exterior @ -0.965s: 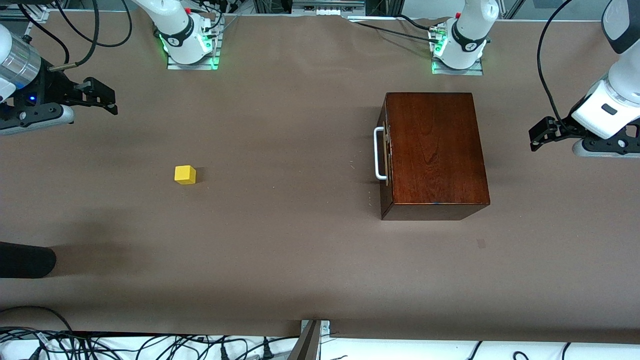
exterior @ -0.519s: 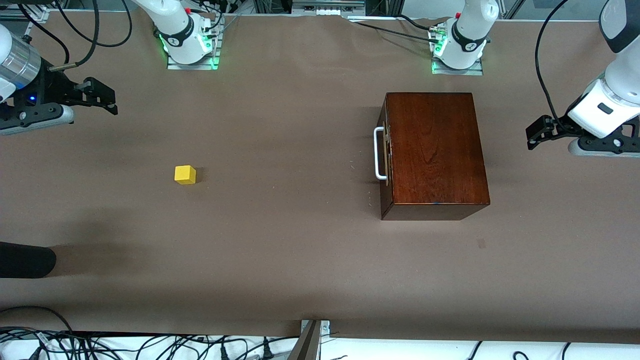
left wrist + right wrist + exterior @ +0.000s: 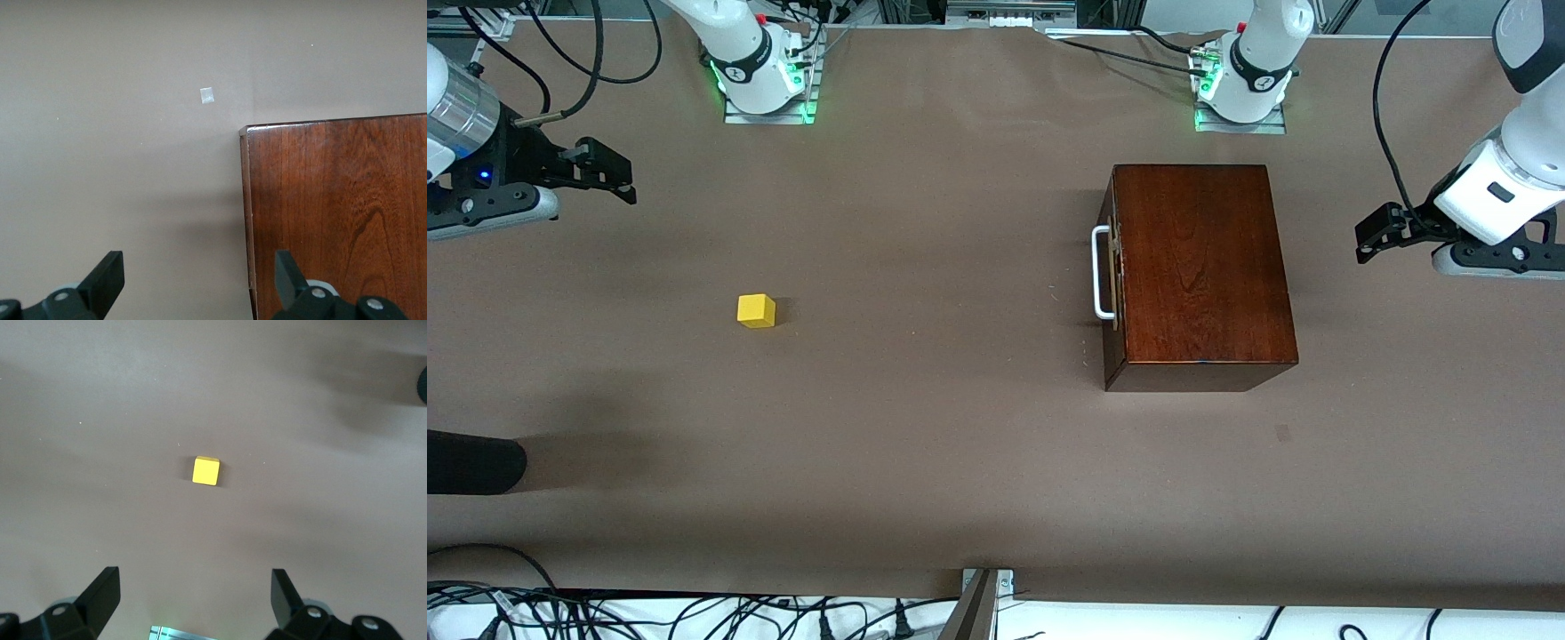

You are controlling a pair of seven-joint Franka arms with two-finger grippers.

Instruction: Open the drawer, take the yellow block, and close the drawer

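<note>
The dark reddish-brown wooden box [image 3: 1199, 267] stands toward the left arm's end of the table. Its drawer is shut, with the white bar handle [image 3: 1101, 271] facing the middle of the table. A corner of the box shows in the left wrist view [image 3: 333, 213]. The yellow block [image 3: 756, 310] lies on the bare table toward the right arm's end; it also shows in the right wrist view [image 3: 205, 470]. My left gripper [image 3: 1371, 238] is open and empty, in the air beside the box's back. My right gripper [image 3: 609, 175] is open and empty, in the air at the right arm's end.
The table is covered with brown cloth [image 3: 925, 444]. A dark rounded object [image 3: 471, 463] reaches in at the right arm's end, nearer to the front camera. A small pale tape square [image 3: 207, 96] lies on the cloth near the box. Cables run along the front edge.
My left gripper has moved a little toward the box and upward in the view. The right arm, the block and the box have not moved.
</note>
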